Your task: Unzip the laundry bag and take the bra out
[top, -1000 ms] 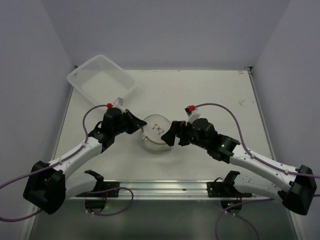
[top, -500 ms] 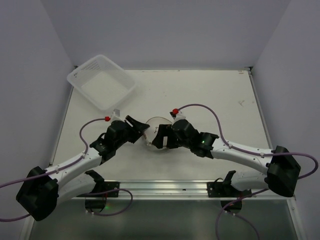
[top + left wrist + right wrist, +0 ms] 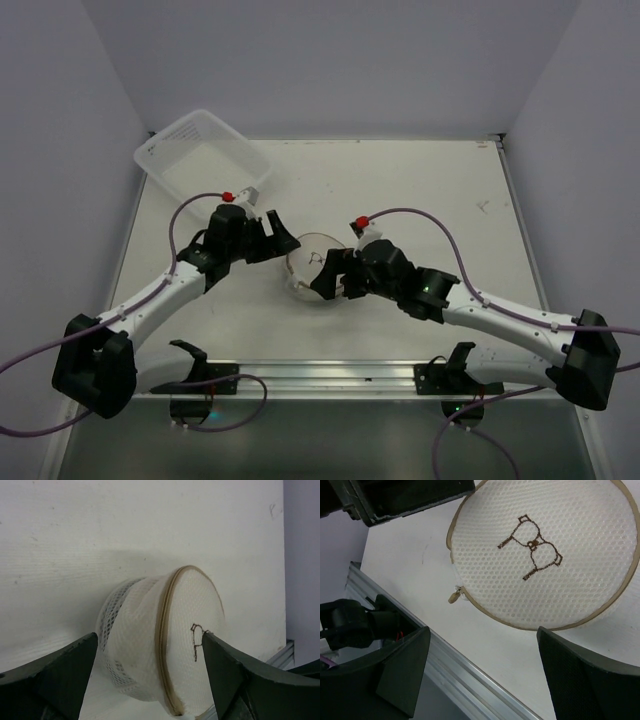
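You see the bag mid-worktop, tilted, zip looks closed, pull at the rim. Left gripper and right gripper flank it, jaws apart on both, holding nothing. Tub sits far-left.

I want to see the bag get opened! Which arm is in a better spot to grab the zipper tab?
Probably the right arm. The zip pull on the laundry bag lies just ahead of its open jaws; the camera on the left arm sees no pull.
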Available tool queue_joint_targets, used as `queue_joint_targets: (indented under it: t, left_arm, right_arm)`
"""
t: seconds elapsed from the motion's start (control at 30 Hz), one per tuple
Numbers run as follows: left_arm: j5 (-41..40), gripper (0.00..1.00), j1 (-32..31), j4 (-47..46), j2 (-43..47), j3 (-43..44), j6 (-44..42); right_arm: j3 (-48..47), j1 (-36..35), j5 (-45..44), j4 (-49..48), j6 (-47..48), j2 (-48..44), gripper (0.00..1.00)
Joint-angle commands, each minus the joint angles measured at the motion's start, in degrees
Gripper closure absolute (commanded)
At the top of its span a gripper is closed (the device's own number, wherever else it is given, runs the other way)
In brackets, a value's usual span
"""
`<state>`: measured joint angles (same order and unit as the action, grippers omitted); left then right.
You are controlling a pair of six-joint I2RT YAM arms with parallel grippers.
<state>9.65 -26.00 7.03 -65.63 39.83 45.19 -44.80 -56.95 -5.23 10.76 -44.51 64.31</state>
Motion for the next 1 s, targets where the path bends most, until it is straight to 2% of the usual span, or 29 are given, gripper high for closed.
queue_joint_targets:
  t: [0.0,0.2,0.27,0.3,0.37,0.4,0.57,0.7,0.87,0.97]
  left_arm:
    - [12.7,0.13,1.1,1.8,-4.1,3.2,-9.7]
    - [20.0,0.30,1.1,2.6,-8.0,5.2,-12.4]
    - [21.7,0.44,1.1,1.7,-8.2,4.6,-11.9]
    - [22.2,0.58,1.1,1.2,-8.2,4.2,-11.5]
    - [23.0,0.78,1.1,0.4,-8.6,3.5,-10.2]
    - [23.0,0.98,1.0,0.2,-8.7,3.4,-9.5]
    - [19.3,1.00,0.9,-3.4,-6.6,2.0,-0.7]
    - [8.4,1.00,0.2,-4.4,-2.7,0.0,8.1]
    - [-0.7,1.00,-2.1,-5.6,1.3,-3.4,19.1]
    - [-3.2,1.00,-3.7,-5.5,1.9,-3.6,21.3]
  right_arm:
    - [0.7,-0.2,0.0,1.9,0.3,-1.6,0.11]
    - [-0.2,-0.4,0.5,2.1,0.0,-1.3,0.11]
    - [-0.6,-0.8,0.5,2.1,-0.1,-0.8,0.11]
    - [-0.7,-0.9,0.6,2.1,-0.6,-0.6,0.11]
    - [-0.7,-1.1,0.2,2.0,-1.4,0.1,0.10]
    - [-0.7,-1.3,0.1,1.8,-1.9,0.3,0.11]
    - [-2.5,-2.7,-2.0,3.0,-3.6,1.9,0.11]
    - [-6.4,-4.7,-7.1,6.5,-6.2,5.8,0.13]
    - [-10.0,-7.1,-9.9,8.0,-8.6,9.8,0.25]
    - [-11.7,-7.5,-11.4,8.7,-10.2,11.7,0.33]
